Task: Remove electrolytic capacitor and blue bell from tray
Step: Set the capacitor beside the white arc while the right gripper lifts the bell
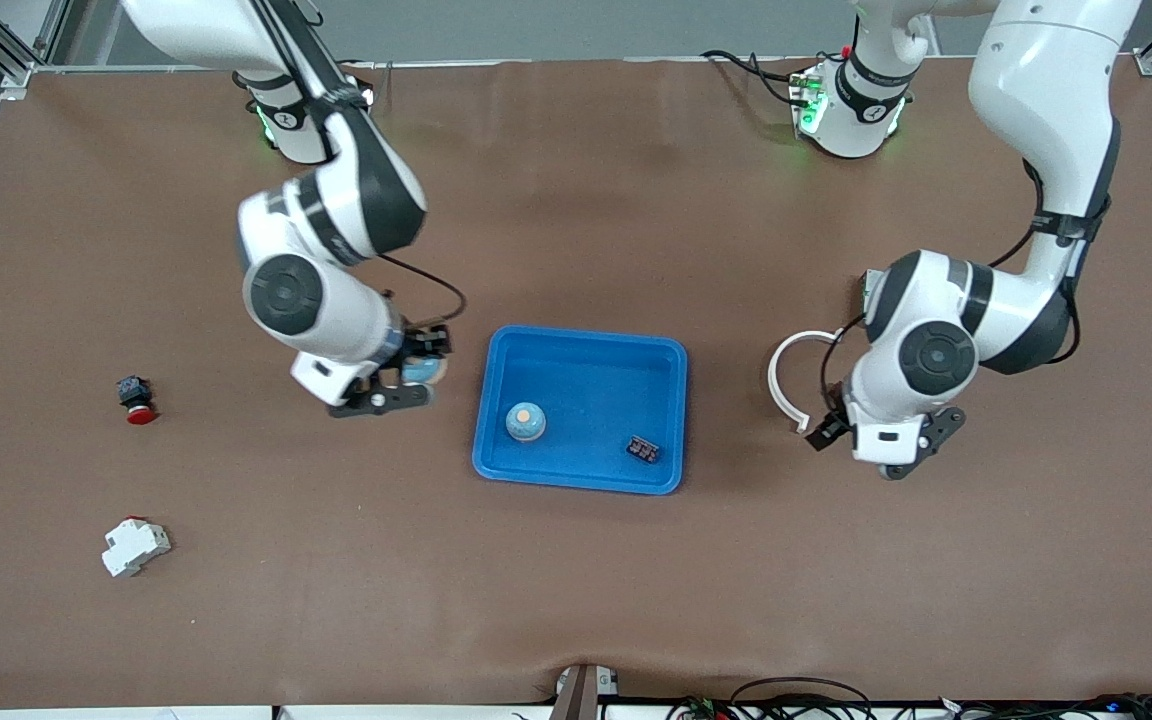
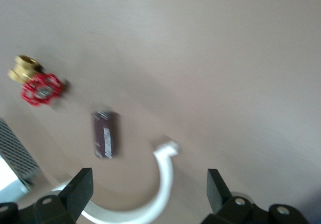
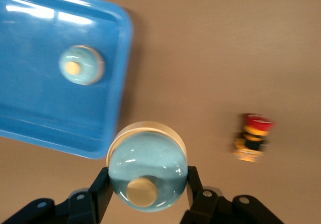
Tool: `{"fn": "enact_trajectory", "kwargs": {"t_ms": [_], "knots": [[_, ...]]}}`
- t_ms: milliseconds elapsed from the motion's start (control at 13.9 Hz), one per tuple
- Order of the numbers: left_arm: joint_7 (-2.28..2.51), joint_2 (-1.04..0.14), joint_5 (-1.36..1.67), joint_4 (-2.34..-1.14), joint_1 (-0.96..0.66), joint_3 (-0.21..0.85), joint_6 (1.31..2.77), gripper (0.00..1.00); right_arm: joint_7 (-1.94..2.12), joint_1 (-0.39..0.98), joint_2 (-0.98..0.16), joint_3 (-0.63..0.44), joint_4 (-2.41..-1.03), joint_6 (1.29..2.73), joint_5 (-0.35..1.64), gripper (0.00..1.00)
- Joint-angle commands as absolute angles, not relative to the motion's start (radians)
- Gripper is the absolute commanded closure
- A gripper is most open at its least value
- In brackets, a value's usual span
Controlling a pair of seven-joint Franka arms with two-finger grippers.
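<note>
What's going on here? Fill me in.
The right claw is shut on a blue bell, held over the table beside the tray. Another bell and a small black part lie in the tray. The left claw is open over the table, above a white clip and a dark capacitor already out of the tray.

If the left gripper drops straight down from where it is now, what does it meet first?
Probably the white ring clip, which curves across the gap between the open left gripper's fingers. The dark capacitor lies on the bare table clear of that line. Depth is hard to judge.
</note>
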State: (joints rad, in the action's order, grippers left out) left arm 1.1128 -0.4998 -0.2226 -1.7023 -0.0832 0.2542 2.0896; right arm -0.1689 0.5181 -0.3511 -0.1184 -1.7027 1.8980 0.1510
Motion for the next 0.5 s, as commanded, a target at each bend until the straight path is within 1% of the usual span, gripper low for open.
{"fn": "enact_trajectory", "kwargs": {"t_ms": [0,144,289,433], "knots": [[1.214,-0.560,-0.230,-1.590,-0.158,0.259,2.065,0.00,-0.069,0.462,-0.217,-0.101,-1.857,1.921,0.069,0.88],[1.299,-0.615,-0.227,-1.527,-0.221,0.258,2.066,0.00,0.053,0.388,-0.177,-0.103,-1.900,1.922,0.061,0.89],[1.397,-0.681,-0.229,-1.439,-0.267,0.258,2.089,0.00,0.173,0.304,-0.170,-0.101,-1.916,1.922,0.061,0.89],[1.503,-0.741,-0.229,-1.376,-0.313,0.258,2.130,0.05,0.295,0.232,-0.170,-0.101,-1.936,1.939,0.061,0.89]]}}
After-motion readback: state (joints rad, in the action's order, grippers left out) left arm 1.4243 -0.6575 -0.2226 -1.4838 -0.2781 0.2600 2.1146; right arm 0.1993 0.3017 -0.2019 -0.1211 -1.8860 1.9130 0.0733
